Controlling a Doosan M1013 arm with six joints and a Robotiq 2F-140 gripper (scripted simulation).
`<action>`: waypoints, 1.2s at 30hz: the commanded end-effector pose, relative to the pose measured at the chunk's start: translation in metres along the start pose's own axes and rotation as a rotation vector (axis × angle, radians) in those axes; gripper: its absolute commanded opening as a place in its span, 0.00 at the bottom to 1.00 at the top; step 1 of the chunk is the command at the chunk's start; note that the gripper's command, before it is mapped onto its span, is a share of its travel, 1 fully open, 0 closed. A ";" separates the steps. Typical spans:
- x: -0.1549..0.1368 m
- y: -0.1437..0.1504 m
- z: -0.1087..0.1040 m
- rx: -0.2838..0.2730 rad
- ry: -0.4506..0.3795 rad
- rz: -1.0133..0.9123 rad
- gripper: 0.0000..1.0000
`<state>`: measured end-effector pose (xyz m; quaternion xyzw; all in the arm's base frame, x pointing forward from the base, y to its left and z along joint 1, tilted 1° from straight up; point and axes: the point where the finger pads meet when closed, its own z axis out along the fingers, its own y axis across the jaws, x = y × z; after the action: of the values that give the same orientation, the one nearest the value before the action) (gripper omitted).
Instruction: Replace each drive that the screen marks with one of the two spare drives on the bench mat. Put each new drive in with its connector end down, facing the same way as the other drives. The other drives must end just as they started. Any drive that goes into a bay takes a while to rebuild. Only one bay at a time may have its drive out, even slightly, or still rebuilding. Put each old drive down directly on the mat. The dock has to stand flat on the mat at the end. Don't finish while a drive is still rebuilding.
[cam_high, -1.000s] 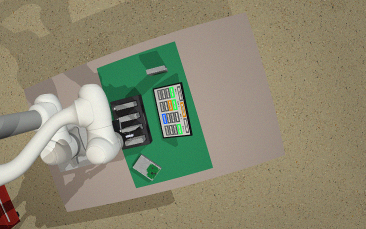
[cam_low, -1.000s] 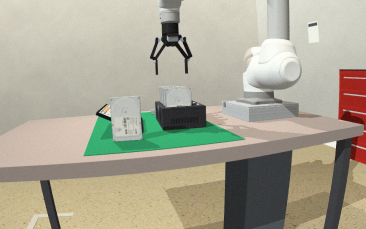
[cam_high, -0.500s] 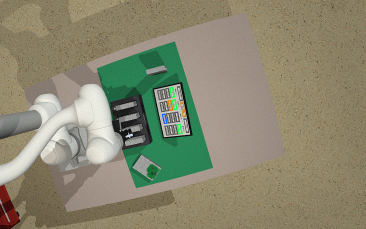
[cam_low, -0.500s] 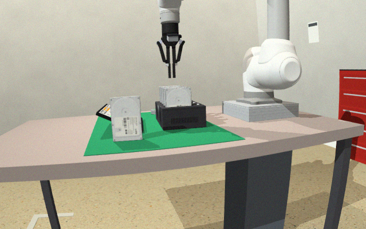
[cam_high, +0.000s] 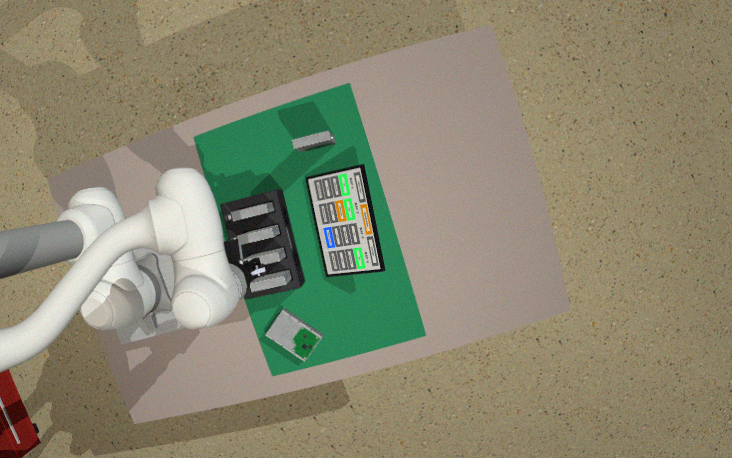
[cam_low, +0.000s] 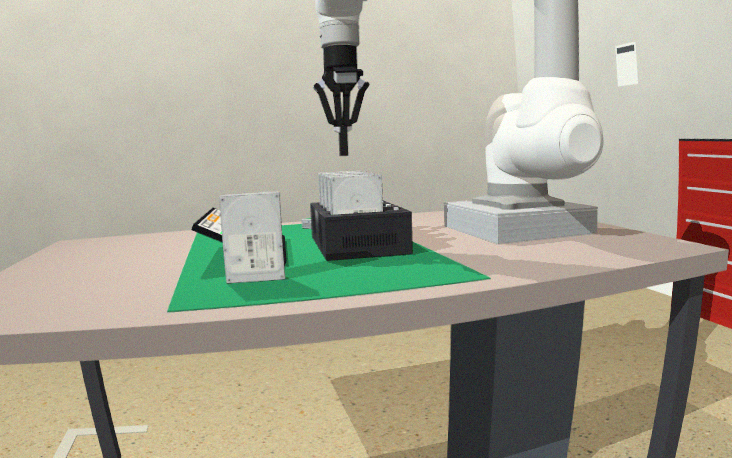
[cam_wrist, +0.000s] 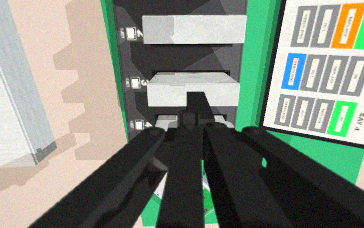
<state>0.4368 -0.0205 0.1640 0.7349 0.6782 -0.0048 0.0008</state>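
My gripper (cam_high: 258, 268) (cam_low: 343, 153) (cam_wrist: 195, 106) is shut and empty, above the black dock (cam_high: 292, 237) (cam_low: 334, 237) (cam_wrist: 190, 57). Four silver drives stand in its bays; in the wrist view the fingers hide most of the bay 4 drive. One drive (cam_high: 314, 140) (cam_low: 252, 216) stands upright on the green mat (cam_high: 377, 302) (cam_low: 377, 280). Another drive (cam_high: 284, 328) lies flat on the mat with its green board up. The screen (cam_high: 345, 221) (cam_wrist: 325, 75) shows green for bays 1, 2 and 4, orange also for bay 2, and blue for bay 3.
The screen stands tilted beside the dock. The robot's grey base block (cam_low: 545, 221) is on the table (cam_high: 458, 162) (cam_low: 80, 270) on the dock's other side. A red cabinet (cam_low: 701, 205) stands beyond the table.
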 end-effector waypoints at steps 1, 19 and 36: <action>0.000 0.000 0.000 -0.001 0.000 0.000 0.10; -0.129 0.003 -0.001 -0.001 0.000 -0.396 0.10; -0.240 -0.025 0.000 -0.001 0.000 -0.733 0.89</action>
<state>0.3927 -0.2561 0.1663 0.4473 0.8943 -0.0133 0.0018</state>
